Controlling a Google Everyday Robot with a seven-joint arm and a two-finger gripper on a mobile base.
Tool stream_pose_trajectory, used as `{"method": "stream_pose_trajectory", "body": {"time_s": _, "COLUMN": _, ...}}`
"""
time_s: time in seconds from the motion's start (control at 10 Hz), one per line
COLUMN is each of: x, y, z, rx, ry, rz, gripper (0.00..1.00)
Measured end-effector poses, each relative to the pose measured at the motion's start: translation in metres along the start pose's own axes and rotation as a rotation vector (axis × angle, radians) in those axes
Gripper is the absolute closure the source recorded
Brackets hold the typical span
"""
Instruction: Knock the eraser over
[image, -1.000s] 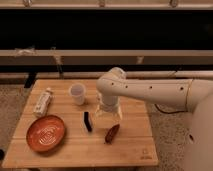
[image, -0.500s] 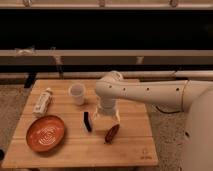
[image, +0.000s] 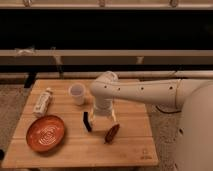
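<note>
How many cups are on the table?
1. The white cup stands near the table's back edge, between the bottle and the robot's arm. The gripper hangs beside the eraser.

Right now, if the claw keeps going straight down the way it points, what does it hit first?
Likely the bare table, not the eraser: the claw points down just right of it. Depth is unclear, so it may clip it.

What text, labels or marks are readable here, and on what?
None can be read.
Table: small dark mark near the front right corner, too blurred to read.
Bottle: label too blurred.
Eraser, cup, plate: no text visible.
The gripper hangs beside the eraser.
</note>
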Motion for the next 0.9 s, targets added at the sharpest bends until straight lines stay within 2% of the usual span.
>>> {"method": "stream_pose_trajectory", "body": {"time_s": 0.4, "x": 0.000, "y": -0.032, "z": -0.004, "rx": 0.032, "ry": 0.002, "rz": -0.053, "gripper": 0.20}}
{"method": "stream_pose_trajectory", "body": {"time_s": 0.9, "x": -0.001, "y": -0.038, "z": -0.005, "rx": 0.044, "ry": 0.000, "rz": -0.074, "gripper": 0.20}}
